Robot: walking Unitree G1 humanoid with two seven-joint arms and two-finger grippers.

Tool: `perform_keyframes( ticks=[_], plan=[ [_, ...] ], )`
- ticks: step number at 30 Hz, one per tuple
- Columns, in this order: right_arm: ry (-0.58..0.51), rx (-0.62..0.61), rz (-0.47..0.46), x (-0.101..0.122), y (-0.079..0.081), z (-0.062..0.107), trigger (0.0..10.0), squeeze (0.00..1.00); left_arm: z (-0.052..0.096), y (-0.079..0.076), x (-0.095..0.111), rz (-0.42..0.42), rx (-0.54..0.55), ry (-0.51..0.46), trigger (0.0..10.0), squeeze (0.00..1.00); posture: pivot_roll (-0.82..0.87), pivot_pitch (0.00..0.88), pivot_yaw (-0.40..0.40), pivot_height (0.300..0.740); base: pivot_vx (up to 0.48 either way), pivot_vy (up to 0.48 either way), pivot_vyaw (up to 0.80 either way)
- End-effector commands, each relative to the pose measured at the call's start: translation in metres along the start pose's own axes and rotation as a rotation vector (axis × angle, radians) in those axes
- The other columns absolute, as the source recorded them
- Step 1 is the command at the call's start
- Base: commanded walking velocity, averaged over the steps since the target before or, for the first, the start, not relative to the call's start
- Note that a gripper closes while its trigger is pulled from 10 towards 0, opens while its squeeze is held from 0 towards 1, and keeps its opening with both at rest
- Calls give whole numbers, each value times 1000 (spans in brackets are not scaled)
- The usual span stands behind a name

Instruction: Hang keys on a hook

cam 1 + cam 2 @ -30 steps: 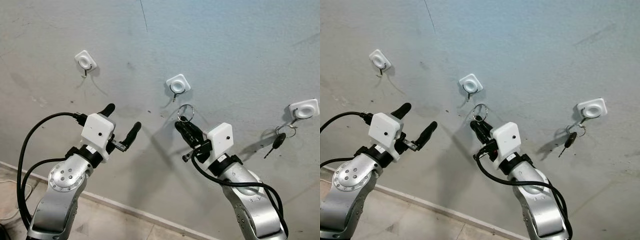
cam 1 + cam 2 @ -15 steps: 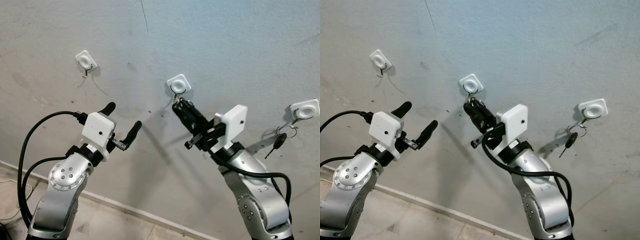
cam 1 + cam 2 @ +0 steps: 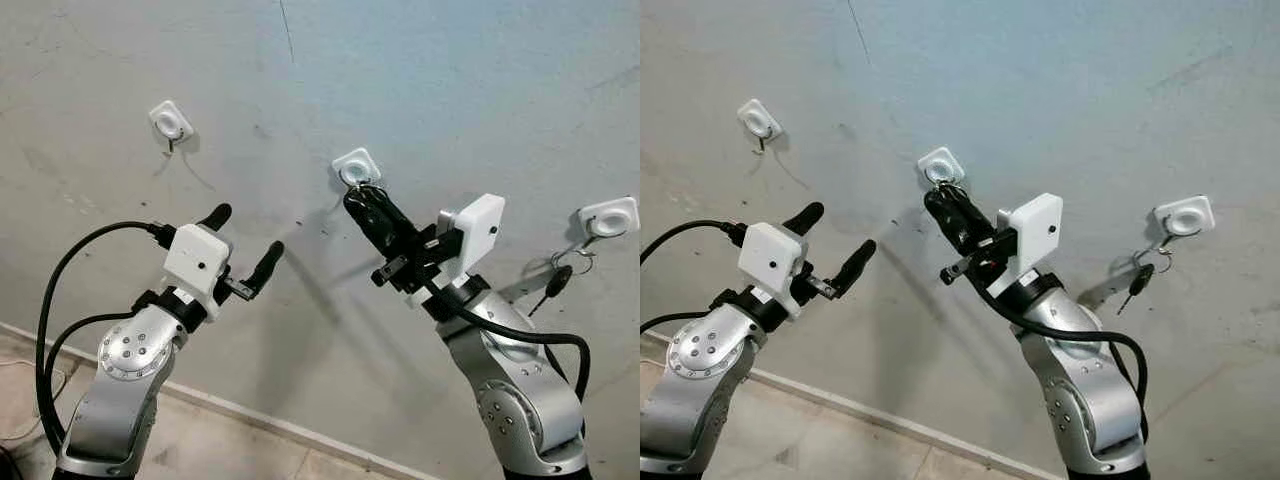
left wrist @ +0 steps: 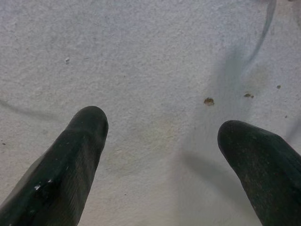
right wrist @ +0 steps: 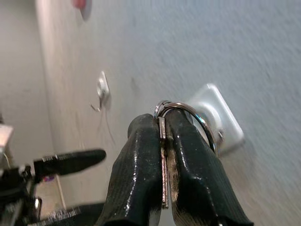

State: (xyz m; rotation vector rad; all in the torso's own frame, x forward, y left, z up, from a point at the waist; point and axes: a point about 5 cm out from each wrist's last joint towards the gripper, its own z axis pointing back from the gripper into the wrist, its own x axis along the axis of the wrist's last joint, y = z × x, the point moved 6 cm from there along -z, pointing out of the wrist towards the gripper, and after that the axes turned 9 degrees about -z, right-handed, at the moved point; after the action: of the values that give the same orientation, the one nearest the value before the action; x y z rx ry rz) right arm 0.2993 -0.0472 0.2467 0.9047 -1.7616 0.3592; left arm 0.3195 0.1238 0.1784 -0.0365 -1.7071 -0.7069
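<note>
On the far left of the grey wall sits a small white square hook with nothing on it. Below it, the left gripper is up near the wall with its 2 black fingers spread apart, holding nothing. In the middle, the right gripper squeezes a flat silver key with a round metal ring, and the ring touches the middle white hook. On the far right, a black key hangs from a third white hook.
</note>
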Motion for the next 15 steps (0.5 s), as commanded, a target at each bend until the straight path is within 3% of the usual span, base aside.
perform_keyframes(
  ticks=[1, 15],
  plan=[
    [-8, 6, 6, 2, 2, -4, 10000, 0, -2, -3, 1, -10, -14, -4, 10000, 0, 240, 0, -23, 740, 0, 0, 0],
    [-18, 17, -49, -16, 7, -24, 10000, 0, -2, -4, 3, -1, -21, -6, 10000, 0, 250, 0, -24, 740, 0, 0, 0]
  ],
)
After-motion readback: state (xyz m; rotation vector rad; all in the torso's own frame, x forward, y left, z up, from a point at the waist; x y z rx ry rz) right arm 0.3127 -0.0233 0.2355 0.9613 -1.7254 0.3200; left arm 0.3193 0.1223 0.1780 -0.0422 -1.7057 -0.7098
